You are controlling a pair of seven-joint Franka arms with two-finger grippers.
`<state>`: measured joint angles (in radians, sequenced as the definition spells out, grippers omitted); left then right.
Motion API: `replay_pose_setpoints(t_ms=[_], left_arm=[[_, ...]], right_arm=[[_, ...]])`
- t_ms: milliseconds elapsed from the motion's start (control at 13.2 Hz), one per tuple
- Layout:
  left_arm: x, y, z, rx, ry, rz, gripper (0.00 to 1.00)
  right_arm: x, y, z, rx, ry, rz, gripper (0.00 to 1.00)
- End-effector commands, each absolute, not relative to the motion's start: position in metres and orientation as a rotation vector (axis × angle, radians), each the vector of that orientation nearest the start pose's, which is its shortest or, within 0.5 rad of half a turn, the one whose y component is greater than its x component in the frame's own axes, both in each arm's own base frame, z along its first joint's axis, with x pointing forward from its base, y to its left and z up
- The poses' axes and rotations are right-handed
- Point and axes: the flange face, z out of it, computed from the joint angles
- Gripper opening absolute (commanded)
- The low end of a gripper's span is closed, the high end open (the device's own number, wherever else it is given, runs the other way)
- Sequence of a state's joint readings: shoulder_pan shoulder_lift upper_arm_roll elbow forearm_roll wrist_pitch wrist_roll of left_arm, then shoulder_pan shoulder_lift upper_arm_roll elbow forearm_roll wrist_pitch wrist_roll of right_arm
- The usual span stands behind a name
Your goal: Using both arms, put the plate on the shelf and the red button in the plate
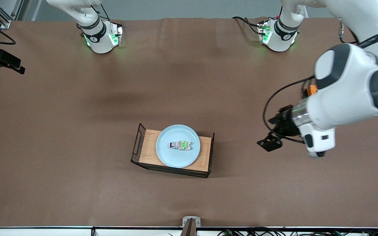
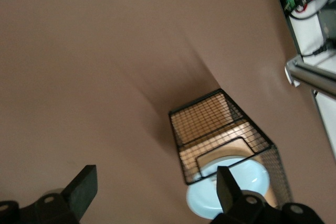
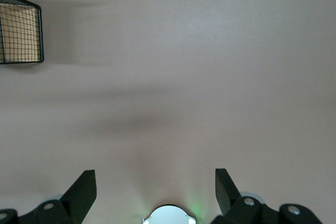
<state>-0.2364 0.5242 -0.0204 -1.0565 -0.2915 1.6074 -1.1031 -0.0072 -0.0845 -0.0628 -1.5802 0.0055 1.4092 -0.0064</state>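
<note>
Brown tabletop (image 1: 77, 170): right gripper (image 3: 155, 192) hangs above bare cloth, fingers spread, empty. Centre: wire-sided tray (image 1: 141, 141) bears the plate (image 1: 166, 157), the red button (image 1: 179, 145) lying on it. Left gripper (image 1: 269, 141), arm bent low, fingers apart, empty, beside the tray.

From my seat: plate (image 1: 178, 146) sits on the wooden tray (image 1: 149, 148), red button (image 1: 180, 145) lying on the plate. My left claw (image 1: 269, 141) hangs over bare tabletop (image 1: 61, 131) toward the left arm's end, empty.
</note>
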Motion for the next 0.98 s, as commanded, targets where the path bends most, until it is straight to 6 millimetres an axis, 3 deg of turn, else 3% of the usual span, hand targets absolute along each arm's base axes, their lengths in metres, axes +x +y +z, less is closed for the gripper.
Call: replay_pose_setpoints(t_ms=[0,76,227,529,755,906], left_arm=[[0.661,-0.122,0.567,-3.26,-0.869,0.311,1.0],[0.659,-0.092,0.571,-3.294,-0.694,0.295,1.0],[0.651,-0.07,0.581,-3.259,-0.501,0.256,1.0],[0.634,-0.07,0.604,-3.239,-0.252,0.22,1.0],[0.607,-0.065,0.619,-3.228,0.009,0.221,1.0],[0.598,-0.065,0.631,-3.228,0.064,0.191,1.0]], right_arm=[[0.505,-0.042,0.666,-3.138,0.114,0.102,1.0],[0.504,-0.043,0.67,-3.132,0.118,0.103,1.0],[0.504,-0.038,0.67,-3.131,0.1,0.115,1.0],[0.505,-0.035,0.669,-3.128,0.083,0.12,1.0],[0.504,-0.036,0.67,-3.129,0.073,0.115,1.0],[0.504,-0.038,0.67,-3.126,-0.053,0.111,1.0]])
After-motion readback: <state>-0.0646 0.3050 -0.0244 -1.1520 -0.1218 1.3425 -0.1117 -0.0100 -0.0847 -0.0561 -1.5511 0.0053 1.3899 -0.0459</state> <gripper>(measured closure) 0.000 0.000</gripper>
